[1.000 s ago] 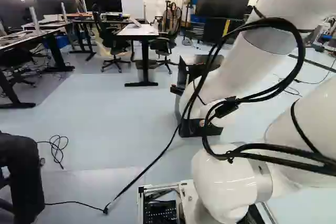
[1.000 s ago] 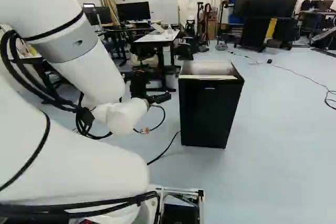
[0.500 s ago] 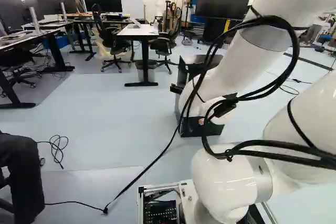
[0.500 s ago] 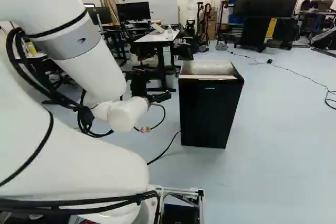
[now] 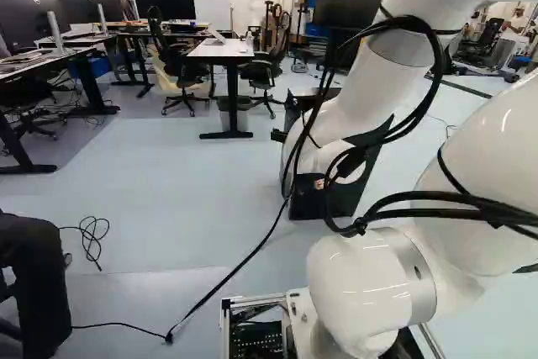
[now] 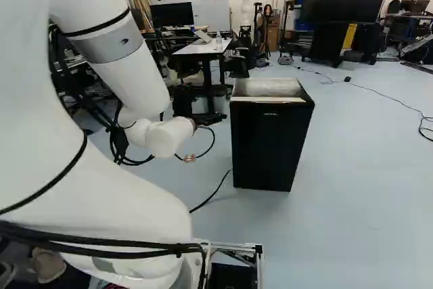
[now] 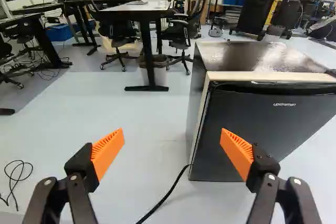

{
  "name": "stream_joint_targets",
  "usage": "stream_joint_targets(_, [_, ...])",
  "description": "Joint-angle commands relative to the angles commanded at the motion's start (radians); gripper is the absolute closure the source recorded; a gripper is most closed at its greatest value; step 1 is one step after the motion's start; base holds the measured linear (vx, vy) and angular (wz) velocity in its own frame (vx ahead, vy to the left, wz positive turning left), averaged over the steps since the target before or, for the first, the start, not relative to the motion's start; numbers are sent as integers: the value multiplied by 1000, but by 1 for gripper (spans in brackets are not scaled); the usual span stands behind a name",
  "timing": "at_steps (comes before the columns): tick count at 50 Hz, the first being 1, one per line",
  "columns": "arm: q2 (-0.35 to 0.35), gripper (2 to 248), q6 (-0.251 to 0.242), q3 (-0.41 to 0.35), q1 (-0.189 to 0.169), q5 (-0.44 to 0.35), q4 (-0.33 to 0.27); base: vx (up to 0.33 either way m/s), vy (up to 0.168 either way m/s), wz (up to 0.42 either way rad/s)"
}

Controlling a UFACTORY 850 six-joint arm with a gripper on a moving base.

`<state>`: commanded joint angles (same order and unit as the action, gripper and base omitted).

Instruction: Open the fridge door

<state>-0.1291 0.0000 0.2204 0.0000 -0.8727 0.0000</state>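
Smooth pale floor (image 7: 105,114) carries the boxy fridge (image 7: 257,56), its flat black door (image 7: 268,129) closed, at one o'clock from the released gripper (image 6: 212,119). Ribbed orange pads (image 7: 108,153) stand wide apart.

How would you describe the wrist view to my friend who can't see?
A small dark fridge with its door shut stands ahead of the open gripper, which holds nothing between its orange pads. Farther back are a desk and chairs.
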Motion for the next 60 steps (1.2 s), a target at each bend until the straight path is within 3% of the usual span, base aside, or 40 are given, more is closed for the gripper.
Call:
stream_joint_targets(26, [138,3,0,108,-2,0,6,0,0,0])
stream_joint_targets(60, [351,3,0,244,-10,0,102,0,0,0])
